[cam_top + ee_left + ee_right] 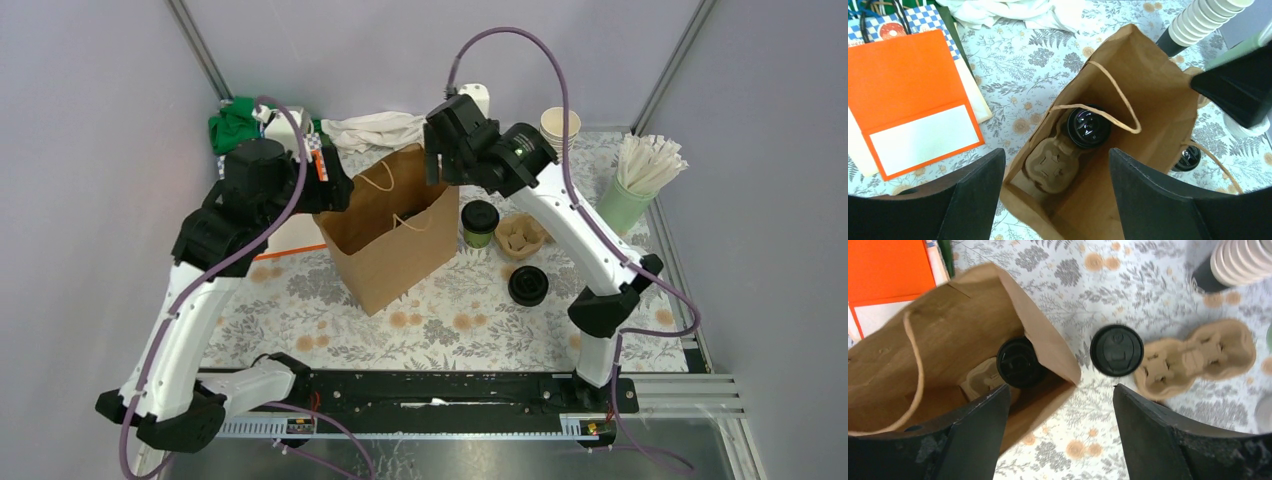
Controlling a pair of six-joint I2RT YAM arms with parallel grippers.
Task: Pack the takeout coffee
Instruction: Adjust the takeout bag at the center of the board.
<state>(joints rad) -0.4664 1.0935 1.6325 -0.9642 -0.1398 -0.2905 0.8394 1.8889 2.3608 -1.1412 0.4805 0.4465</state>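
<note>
While both arms reach over the brown paper bag [390, 235], which stands upright and open-mouthed a little left of the table's middle, neither pincer grasps anything. The left gripper [335, 188] hangs at the bag's left rim with its jaws spread wide and released, and the left wrist view looks between its fingers [973, 200] straight down into the bag. The right gripper [438, 165] hangs at the bag's far right corner, likewise spread wide and holding nothing. At the bottom of the bag one takeout coffee cup [1088, 126], black lid on, sits in a pocket of a pulp cup carrier [1052, 164]; the carrier's neighbouring pocket shows bare pulp. A second lidded cup [479, 222] stands upright on the floral tablecloth [450, 310], just right of the bag and outside it. An empty pulp carrier [520, 236] lies just right of that cup, and a loose black lid [527, 285] rests nearer than both. A stack of cream cups [559, 128] and a pale green cup of white sticks [630, 190] stand far right; an orange paper bag [913, 100] lies flat left of the brown one.
</note>
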